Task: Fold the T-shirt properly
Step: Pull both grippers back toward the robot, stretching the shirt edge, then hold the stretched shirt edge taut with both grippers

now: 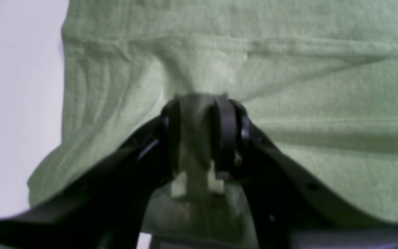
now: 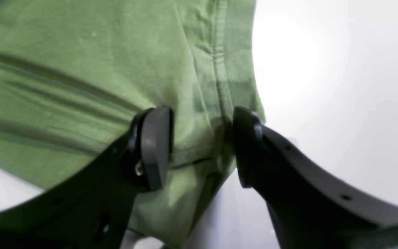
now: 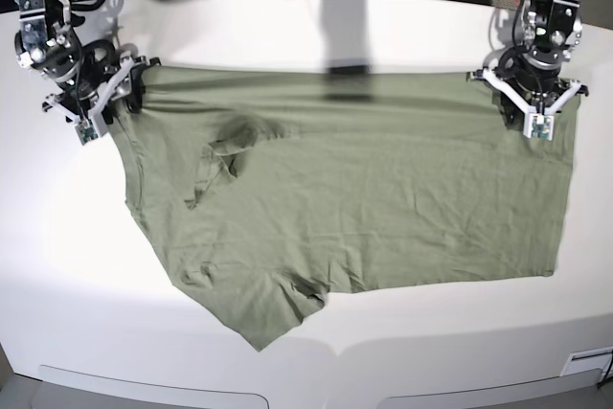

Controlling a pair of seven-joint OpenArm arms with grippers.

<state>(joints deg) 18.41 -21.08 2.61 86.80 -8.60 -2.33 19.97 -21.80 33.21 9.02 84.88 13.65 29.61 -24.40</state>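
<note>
At about ten o'clock in the base view, the right gripper (image 3: 107,95) sat at the far corner of the T-shirt (image 3: 364,198). Its wrist view showed the jaws spread, with a hemmed edge of the green cloth bunched and gripped between the pads (image 2: 157,145); they held the fabric from both sides, raised above the white table (image 3: 77,265).

The shirt itself lay spread across the middle of the table, wrinkled, with one long edge running straight along the far side from ten to two o'clock. A tucked-in sleeve or fold made a dark pucker toward eleven o'clock, and a loose point of cloth trailed toward six o'clock.

At about two o'clock the left gripper (image 3: 533,102) held the other far corner. Its wrist view showed the jaws pressed together on a bunched ridge of fabric, creases radiating from the pinch.

Judging from this layout, the folding seemed barely underway: the garment was roughly flattened and both far corners addressed, but no clean fold showed, and the near edge remained ragged and uneven.
</note>
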